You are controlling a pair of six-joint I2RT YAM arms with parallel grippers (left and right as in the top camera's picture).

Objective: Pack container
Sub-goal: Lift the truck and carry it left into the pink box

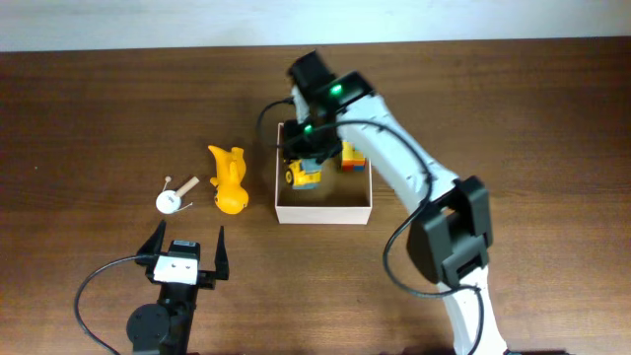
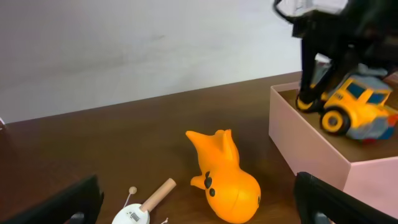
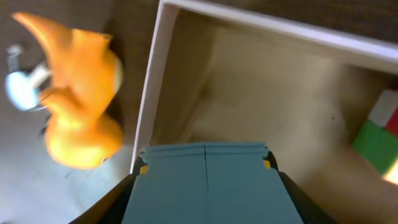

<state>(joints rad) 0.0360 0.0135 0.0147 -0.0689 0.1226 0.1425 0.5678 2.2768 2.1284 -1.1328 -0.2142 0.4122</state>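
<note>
The container [image 1: 323, 214] is a square box with white walls and a tan inside, at the table's middle. My right gripper [image 1: 308, 156] is shut on a yellow toy truck [image 1: 304, 176] with a blue-grey bed and holds it over the box's left part, wheels about at rim height in the left wrist view [image 2: 357, 106]. The right wrist view shows the truck's bed [image 3: 205, 180] between my fingers above the box floor [image 3: 267, 93]. A red, green and yellow block [image 1: 352, 158] lies inside the box. My left gripper [image 1: 185, 248] is open and empty near the front edge.
An orange animal toy [image 1: 229, 180] lies on the table left of the box, about a hand's width from its wall [image 2: 311, 155]. A small white toy with a wooden handle [image 1: 173, 197] lies further left. The right arm reaches over the box from the front right.
</note>
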